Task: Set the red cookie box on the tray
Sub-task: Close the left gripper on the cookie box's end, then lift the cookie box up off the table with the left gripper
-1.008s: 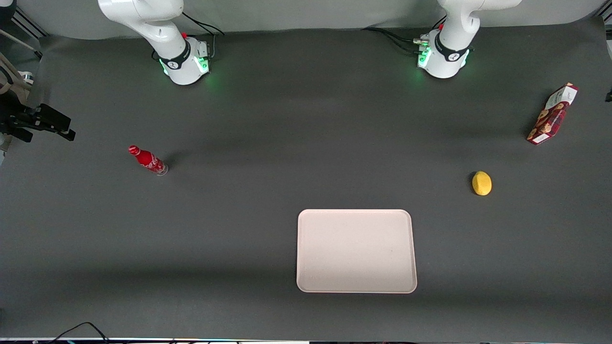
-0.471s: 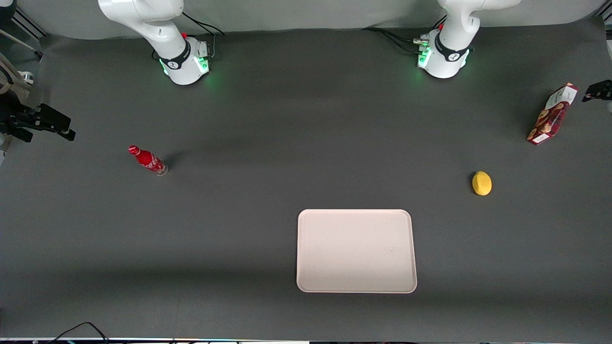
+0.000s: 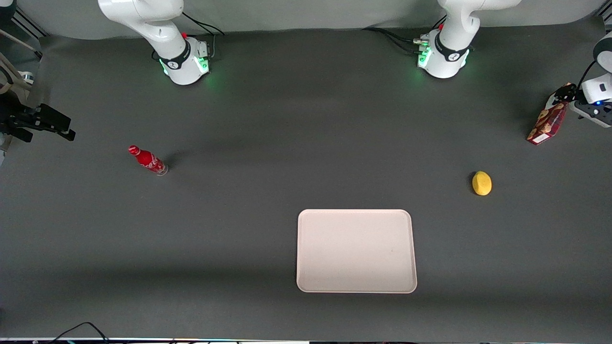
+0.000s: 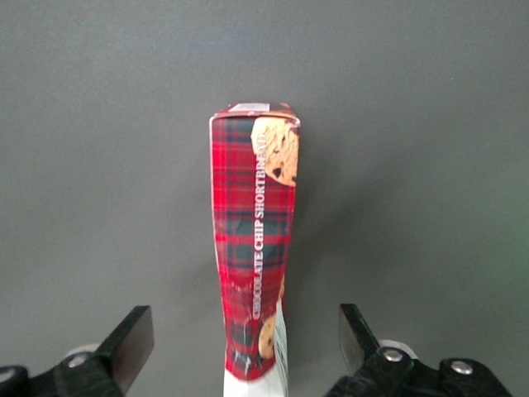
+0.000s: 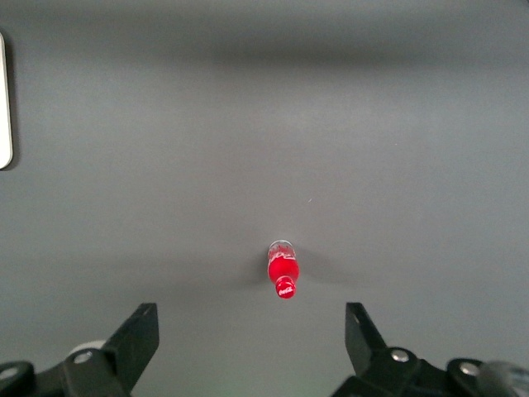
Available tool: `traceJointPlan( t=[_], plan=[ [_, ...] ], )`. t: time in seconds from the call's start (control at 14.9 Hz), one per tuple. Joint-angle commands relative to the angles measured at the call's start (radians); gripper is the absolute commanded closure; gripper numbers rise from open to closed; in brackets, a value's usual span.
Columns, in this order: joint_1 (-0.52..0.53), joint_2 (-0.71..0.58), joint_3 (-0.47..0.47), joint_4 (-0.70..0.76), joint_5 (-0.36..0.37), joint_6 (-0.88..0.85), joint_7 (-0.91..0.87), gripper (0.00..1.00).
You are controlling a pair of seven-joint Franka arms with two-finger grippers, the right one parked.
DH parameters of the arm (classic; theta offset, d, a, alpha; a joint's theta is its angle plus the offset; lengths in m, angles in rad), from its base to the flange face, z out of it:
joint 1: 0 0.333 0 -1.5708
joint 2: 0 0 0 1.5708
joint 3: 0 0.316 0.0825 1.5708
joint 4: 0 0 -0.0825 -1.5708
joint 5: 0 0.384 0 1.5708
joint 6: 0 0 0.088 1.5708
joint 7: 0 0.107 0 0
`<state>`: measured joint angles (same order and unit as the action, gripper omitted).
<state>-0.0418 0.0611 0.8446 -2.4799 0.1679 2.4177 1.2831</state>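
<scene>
Dark grey mat covers the whole table (image 3: 267, 119), plain backdrop at the arms' bases. Red cookie box (image 3: 550, 119) lies flat toward the working arm's end of the table, slanting a bit in the front view, white label panel at its upper end. Gripper (image 4: 246, 343) is at the upper end of the box, fingers spread wide, one on each side of the narrow carton with mat visible in both gaps, so nothing gripped yet. In the front view the gripper (image 3: 565, 92) covers the box's upper end.

Tray (image 3: 356, 286) lies flat, nearer the front camera and well apart from the box, nothing on it. Lemon (image 3: 482, 183) sits between the two, nearer the box (possible obstacle on the carry path). Red soda bottle (image 3: 148, 160) stands toward the parked arm's end, not relevant.

Handling guess: thin cardboard carton, likely light, fairly stiff along the edges but broad printed faces probably give under squeeze. Glossy print may be a little slippery. Long and narrow, so probably turns easily if nudged before the fingers close. Best hold looks like across the narrow width near the upper end, moderate force, then lift straight.
</scene>
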Motion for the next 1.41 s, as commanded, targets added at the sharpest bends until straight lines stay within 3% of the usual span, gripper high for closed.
traceJointPlan(
  t=[0.0,0.2,0.27,0.34,0.4,0.94,1.34],
  plan=[
    [0.003,0.123,0.013,-0.025,-0.181,0.115,0.2,0.0],
    [0.003,0.215,0.013,-0.024,-0.379,0.135,0.387,0.0],
    [0.002,0.229,0.014,-0.02,-0.413,0.13,0.41,0.34],
    [0.002,0.236,0.013,-0.01,-0.418,0.115,0.409,0.94],
    [0.002,0.247,0.014,-0.001,-0.418,0.109,0.407,1.0],
    [-0.006,0.249,0.011,0.156,-0.421,-0.098,0.358,1.0],
    [-0.021,0.244,-0.008,0.606,-0.378,-0.645,0.117,1.0]
  ],
)
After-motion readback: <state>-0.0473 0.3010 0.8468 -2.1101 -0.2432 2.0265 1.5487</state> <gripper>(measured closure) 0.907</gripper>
